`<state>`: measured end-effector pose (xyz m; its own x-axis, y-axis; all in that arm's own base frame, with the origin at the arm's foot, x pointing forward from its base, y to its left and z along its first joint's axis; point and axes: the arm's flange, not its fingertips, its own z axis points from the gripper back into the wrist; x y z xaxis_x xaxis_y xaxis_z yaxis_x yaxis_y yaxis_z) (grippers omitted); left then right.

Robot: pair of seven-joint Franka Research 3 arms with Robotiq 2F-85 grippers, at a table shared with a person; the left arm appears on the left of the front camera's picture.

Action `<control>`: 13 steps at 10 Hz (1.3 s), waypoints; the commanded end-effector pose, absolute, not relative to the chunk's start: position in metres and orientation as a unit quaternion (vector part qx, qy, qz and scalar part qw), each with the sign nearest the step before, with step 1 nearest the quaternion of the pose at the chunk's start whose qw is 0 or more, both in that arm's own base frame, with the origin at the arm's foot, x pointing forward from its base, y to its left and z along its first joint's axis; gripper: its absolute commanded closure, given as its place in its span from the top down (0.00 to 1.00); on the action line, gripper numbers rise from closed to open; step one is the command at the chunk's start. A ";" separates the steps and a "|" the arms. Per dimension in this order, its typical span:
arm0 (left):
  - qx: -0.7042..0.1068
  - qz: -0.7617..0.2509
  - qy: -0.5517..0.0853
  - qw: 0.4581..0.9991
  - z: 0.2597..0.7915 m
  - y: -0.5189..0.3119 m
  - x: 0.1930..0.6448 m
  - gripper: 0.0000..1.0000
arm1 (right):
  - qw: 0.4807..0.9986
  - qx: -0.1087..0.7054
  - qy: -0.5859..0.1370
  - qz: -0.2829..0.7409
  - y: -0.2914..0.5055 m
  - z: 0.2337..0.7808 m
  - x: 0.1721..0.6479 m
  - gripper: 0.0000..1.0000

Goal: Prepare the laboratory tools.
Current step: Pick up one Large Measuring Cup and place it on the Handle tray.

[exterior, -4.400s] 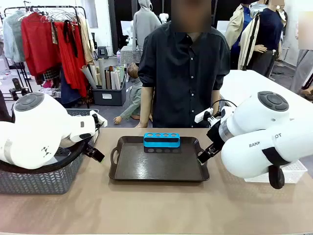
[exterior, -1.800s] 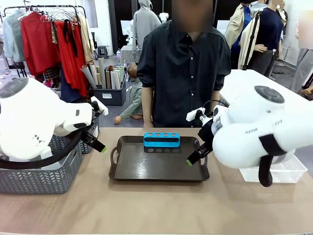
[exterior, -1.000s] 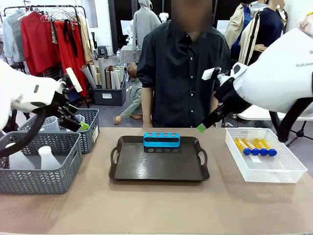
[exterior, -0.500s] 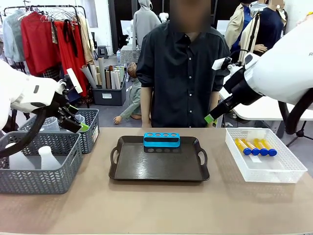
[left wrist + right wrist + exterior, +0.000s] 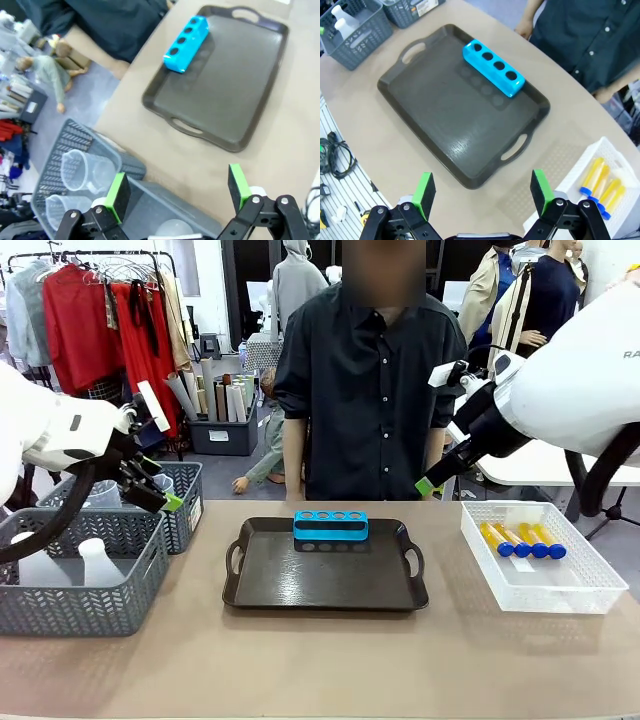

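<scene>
While blue rack (image 5: 330, 526) sits on dark tray (image 5: 320, 585), left fingers (image 5: 118, 196) and right fingers (image 5: 540, 190) spread wide, empty.

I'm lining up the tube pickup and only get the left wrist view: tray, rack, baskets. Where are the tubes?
Observer: Four blue-capped tubes lie side by side in a white lattice tray, on the robot's right of the dark tray.
Operator: Is the right gripper on them yet?
Observer: No. The right gripper hangs open and empty, raised above the table beside the dark tray's right end.
Operator: What's the white thing under my fingers?
Observer: A translucent white flask, standing upright in the near grey basket.
</scene>
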<state>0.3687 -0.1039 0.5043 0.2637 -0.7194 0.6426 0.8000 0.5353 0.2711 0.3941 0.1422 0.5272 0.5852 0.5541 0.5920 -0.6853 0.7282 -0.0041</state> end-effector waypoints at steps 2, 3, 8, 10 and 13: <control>-0.182 -0.486 -0.314 0.795 0.530 -0.111 0.375 1.00 | 0.870 0.145 -0.297 0.365 0.129 0.534 0.400 1.00; -0.217 -0.481 -0.308 0.791 0.539 -0.116 0.379 1.00 | 0.870 0.159 -0.288 0.368 0.123 0.540 0.401 1.00; -0.208 -0.484 -0.336 0.781 0.557 -0.125 0.397 1.00 | 0.844 0.174 -0.291 0.416 0.099 0.572 0.407 1.00; -0.181 -0.484 -0.347 0.783 0.560 -0.122 0.401 1.00 | 0.842 0.183 -0.288 0.418 0.094 0.575 0.411 1.00; -0.213 -0.492 -0.354 0.766 0.562 -0.117 0.398 1.00 | 0.839 0.182 -0.296 0.418 0.093 0.571 0.416 1.00</control>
